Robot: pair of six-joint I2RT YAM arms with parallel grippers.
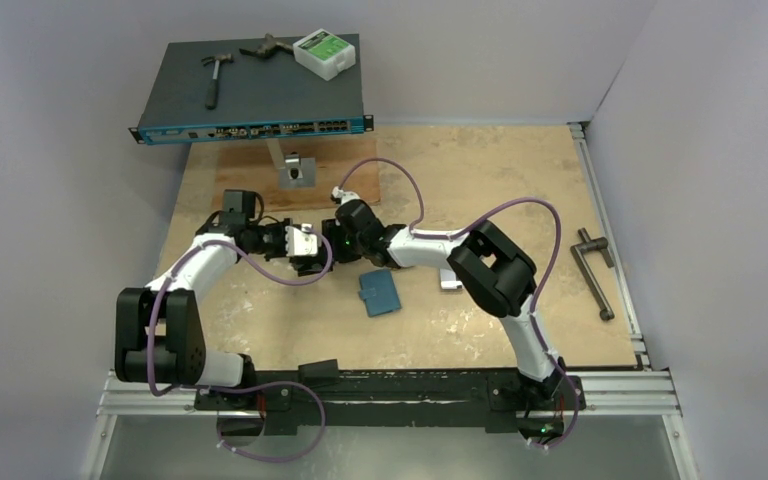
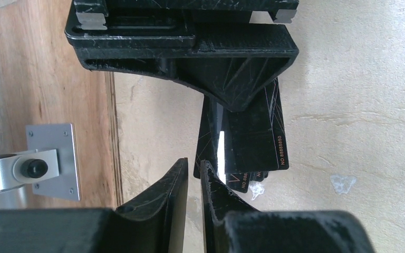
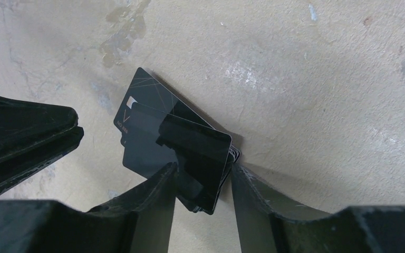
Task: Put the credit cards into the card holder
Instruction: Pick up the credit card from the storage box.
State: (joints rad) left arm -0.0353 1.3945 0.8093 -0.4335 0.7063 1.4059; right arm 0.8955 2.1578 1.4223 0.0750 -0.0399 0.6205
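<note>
Left end effector: fingers almost together with only a thin slit between them, and nothing in it. It sits just left of centre on the worktop, tips pointing right at the other arm.

Credit cards: a fanned stack of dark cards with thin gold lines, sitting between the two arms. The long axis runs out of the right fingers toward the left tips. In the left wrist view the card ends are just beside the left tips, off to one side. I can't tell whether they touch.

Right end effector: closing on the stack, one finger to each side, not yet gripping the near end of the fan. The cards look splayed rather than squared up.

Card holder: teal, flat on the worktop, looks folded shut. It lies near and to the right of both end effectors, just beside the right forearm and apart from the cards. Its long axis runs roughly near-far, slightly skewed.

My read is that the right arm is nearer and is closing on the cards, so they must travel near-right to reach the holder. The holder needs opening first, and the left end effector is the free one.

One pale card lies right of the holder, partly under the right arm.
</note>
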